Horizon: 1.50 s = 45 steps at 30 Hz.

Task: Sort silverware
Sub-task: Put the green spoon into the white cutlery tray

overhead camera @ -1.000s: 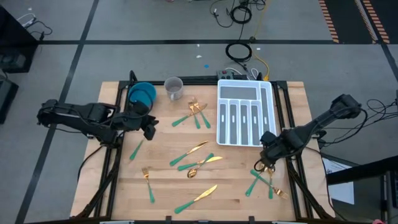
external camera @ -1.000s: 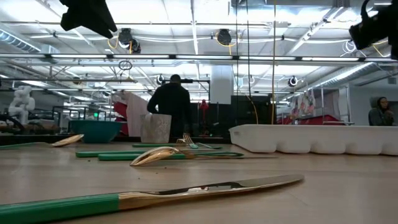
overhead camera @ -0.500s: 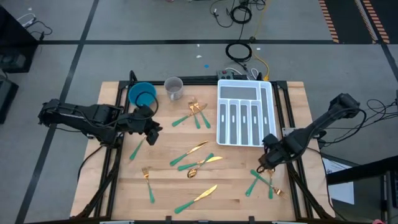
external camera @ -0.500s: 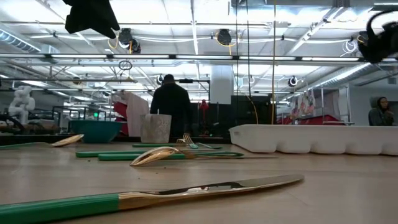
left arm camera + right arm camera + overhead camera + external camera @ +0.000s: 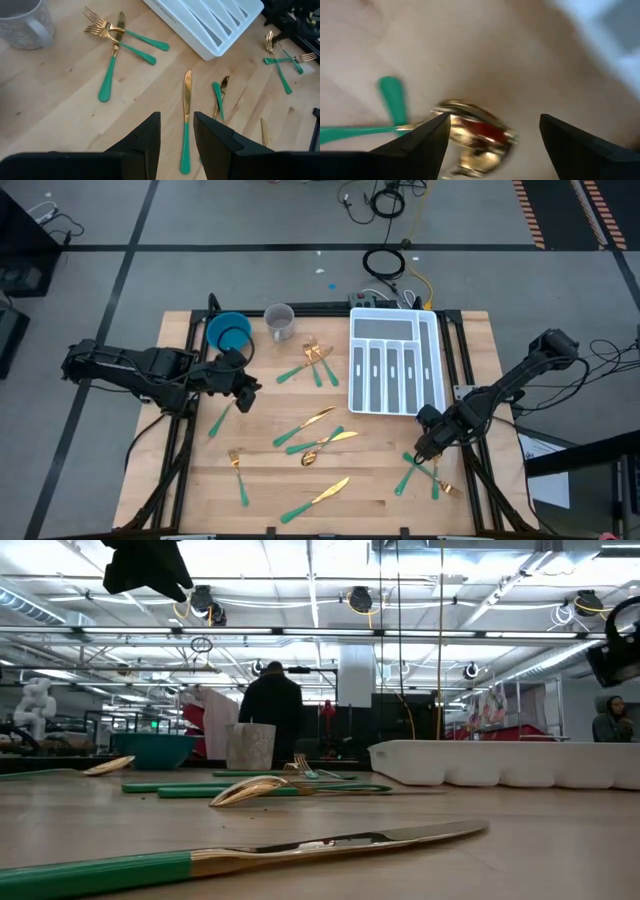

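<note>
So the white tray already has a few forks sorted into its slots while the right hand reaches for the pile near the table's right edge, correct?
Not quite. The high view shows the white tray with every slot bare; no silverware is sorted yet. The rest holds: the right hand is open above the pile of silverware near the table's right edge.

A big open robotics lab or workshop: grey taped concrete floor [image 5: 250, 220], loose black cables [image 5: 385, 262], exposed ceiling pipes and strip lights [image 5: 300, 600], a dark-clothed person [image 5: 274, 715] standing among equipment.
</note>
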Tool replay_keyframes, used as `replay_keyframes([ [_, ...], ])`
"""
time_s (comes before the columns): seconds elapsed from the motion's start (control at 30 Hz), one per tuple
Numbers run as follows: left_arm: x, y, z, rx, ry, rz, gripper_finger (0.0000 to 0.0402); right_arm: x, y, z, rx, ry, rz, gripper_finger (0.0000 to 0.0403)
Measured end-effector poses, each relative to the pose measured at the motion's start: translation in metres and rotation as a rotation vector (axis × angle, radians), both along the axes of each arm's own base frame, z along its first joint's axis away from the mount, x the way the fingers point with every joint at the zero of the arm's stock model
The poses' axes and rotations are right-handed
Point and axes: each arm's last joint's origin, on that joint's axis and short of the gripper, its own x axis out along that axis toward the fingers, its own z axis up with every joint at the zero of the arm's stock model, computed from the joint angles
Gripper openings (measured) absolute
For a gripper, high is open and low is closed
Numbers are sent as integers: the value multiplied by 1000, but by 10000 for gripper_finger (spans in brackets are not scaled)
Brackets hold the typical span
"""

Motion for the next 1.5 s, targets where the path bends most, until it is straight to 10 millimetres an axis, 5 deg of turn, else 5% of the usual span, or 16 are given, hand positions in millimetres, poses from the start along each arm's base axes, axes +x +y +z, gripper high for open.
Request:
replay_keyframes([
  [0.3,0,0,0,1,-4,1,123,-3,-1,-17,60,-47,9,259],
  [0.6,0,0,0,9,-7,9,123,-2,0,-16,72,-51,80,24],
  [1.0,0,1,0,32,-6,18,123,4,2,-7,43,-119,94,2],
  [1.27,0,1,0,35,-5,19,123,13,5,29,-15,-207,94,1],
  [1.5,0,1,0,64,5,-13,123,12,-6,110,-205,-213,83,2],
])
